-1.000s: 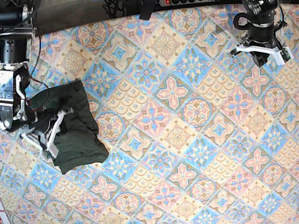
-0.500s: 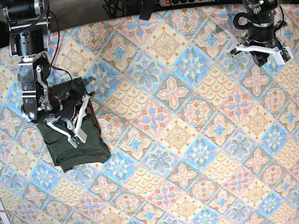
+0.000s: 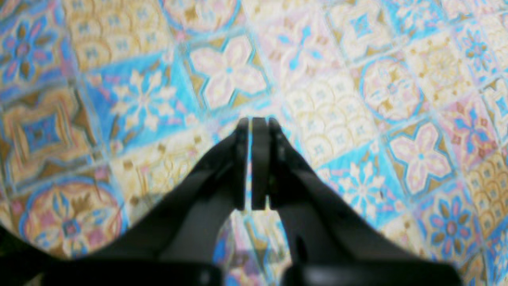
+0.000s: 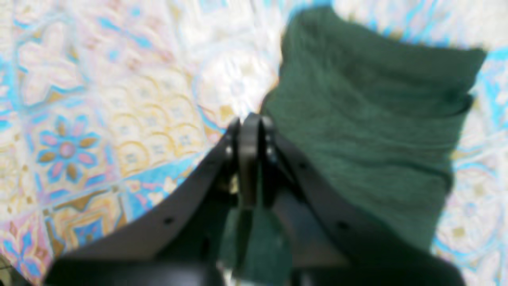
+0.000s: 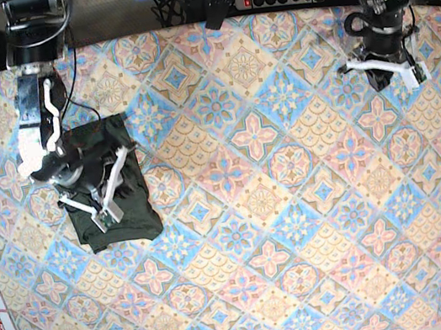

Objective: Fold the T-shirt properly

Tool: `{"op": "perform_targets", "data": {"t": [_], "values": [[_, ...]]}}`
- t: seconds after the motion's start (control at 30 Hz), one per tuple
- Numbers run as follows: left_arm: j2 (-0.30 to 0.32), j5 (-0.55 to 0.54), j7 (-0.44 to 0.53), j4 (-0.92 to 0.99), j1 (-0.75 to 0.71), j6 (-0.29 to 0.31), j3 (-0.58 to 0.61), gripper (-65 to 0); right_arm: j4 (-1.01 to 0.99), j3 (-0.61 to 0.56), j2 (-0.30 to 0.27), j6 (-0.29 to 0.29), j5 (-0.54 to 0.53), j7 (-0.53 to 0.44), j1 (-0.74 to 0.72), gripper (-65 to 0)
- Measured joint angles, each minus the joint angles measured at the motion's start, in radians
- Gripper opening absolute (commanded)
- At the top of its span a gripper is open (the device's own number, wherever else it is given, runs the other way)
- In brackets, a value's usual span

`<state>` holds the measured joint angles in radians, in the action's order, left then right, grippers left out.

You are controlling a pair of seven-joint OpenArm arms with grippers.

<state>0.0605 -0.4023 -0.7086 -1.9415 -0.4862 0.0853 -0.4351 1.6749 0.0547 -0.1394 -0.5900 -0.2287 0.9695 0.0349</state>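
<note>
Our right gripper [image 5: 107, 209] hangs over the shirt [image 5: 132, 198], jaws pressed together on nothing. The shirt lies folded small near the table's [image 5: 300, 228] left edge in the base view. Our left gripper [image 3: 251, 163], also closed and empty, sits well apart, so the right arm is nearer.

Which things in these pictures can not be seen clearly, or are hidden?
- Base view: part of the shirt lies under the right arm and its tool.
- Right wrist view: the shirt is blurred; its folds cannot be counted, and the tool covers its near edge.
- Left wrist view: only the left tool and blurred cloth show; no shirt.
</note>
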Motion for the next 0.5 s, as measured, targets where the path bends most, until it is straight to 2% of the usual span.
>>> {"op": "perform_targets", "data": {"t": [0.1, 0.27, 0.5], "values": [[0.056, -0.068, 0.000, 0.000, -0.040, -0.003, -0.001, -65.0, 0.092, 0.000, 0.000, -0.002, 0.010, 0.056, 0.089, -65.0], [0.135, -0.151, 0.000, -0.022, -0.123, 0.000, 0.001, -65.0, 0.230, 0.031, 0.003, -0.003, -0.006, 0.034, 0.228, -65.0], [0.170, -0.182, 0.003, -0.060, -0.253, 0.006, 0.001, -65.0, 0.251, 0.137, 0.001, 0.000, 0.013, 0.053, 0.446, -65.0]]}}
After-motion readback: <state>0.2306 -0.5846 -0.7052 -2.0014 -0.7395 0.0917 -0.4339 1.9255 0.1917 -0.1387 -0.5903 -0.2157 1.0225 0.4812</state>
